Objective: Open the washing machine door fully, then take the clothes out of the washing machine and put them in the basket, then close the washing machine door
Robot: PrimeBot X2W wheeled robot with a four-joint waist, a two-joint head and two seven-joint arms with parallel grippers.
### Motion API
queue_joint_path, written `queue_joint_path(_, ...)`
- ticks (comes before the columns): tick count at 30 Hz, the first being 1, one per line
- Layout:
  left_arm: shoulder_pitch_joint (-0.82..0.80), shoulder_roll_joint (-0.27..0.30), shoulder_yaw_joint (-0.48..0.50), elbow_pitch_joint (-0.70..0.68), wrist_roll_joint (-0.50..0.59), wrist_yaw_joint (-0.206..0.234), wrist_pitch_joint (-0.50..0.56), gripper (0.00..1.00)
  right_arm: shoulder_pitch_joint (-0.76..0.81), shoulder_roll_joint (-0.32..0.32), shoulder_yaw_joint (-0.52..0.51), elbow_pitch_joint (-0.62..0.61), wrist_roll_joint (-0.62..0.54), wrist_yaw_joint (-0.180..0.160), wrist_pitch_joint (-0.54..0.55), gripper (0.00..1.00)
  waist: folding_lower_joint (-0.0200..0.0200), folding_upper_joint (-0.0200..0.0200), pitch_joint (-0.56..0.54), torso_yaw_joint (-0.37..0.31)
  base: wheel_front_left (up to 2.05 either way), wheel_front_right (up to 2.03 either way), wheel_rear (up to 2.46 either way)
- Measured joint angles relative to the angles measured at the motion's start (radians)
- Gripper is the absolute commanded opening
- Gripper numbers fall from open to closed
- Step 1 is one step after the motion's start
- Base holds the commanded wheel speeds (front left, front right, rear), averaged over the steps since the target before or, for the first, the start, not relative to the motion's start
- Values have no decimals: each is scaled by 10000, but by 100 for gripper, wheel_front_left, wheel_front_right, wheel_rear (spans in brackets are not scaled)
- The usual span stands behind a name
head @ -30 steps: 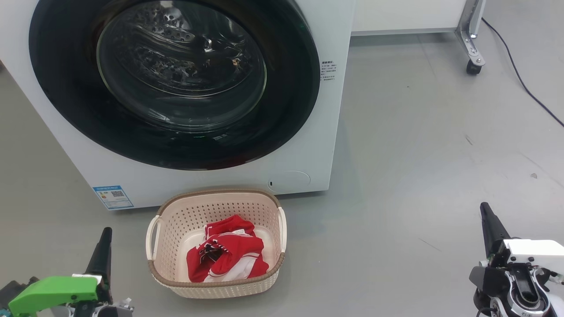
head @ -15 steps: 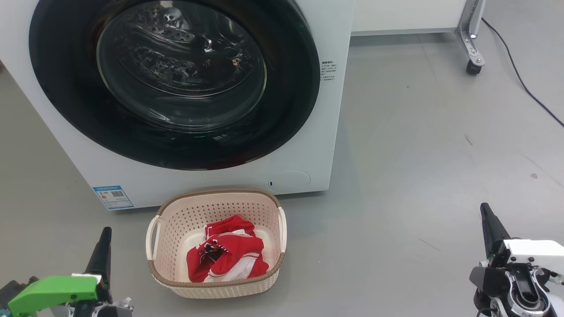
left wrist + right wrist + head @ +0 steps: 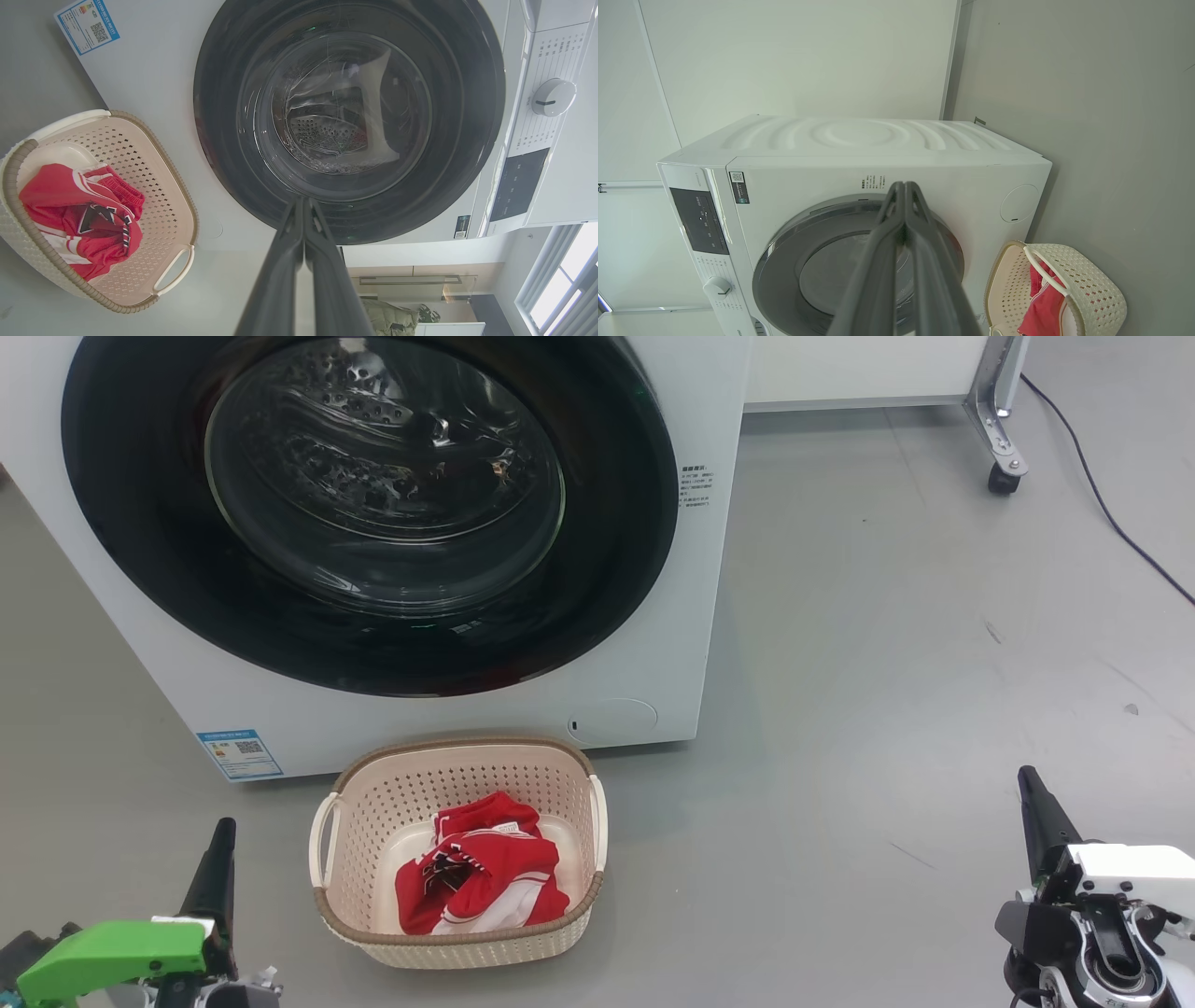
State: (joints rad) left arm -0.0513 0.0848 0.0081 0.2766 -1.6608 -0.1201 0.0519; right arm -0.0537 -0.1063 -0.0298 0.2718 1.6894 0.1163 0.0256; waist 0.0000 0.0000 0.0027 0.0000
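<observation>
The washing machine (image 3: 653,616) stands white at the top left, its round black door (image 3: 140,523) lying flat against the front, the glass window (image 3: 383,476) showing the steel drum. In front of it on the floor sits the cream basket (image 3: 373,793) with red clothes (image 3: 481,877) inside. My left gripper (image 3: 222,831) rests low at the bottom left, left of the basket, shut with nothing in it. At the bottom right my right gripper (image 3: 1027,777) is also shut and holds nothing. The left wrist view shows the door (image 3: 224,93) and basket (image 3: 182,210); the right wrist view shows the machine (image 3: 971,186).
A metal leg on a caster (image 3: 1004,476) stands at the top right, with a black cable (image 3: 1102,495) running along the grey floor. Open floor lies right of the basket. The control panel with its white knob (image 3: 546,97) shows in the left wrist view.
</observation>
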Motion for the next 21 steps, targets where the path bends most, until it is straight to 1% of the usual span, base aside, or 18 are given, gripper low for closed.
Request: queue_joint_path(21, -8, -33, 25, 13, 0, 0, 15, 0, -3, 8, -17, 38, 0, 50, 44, 0, 0, 0, -1, 0, 0, 0, 0)
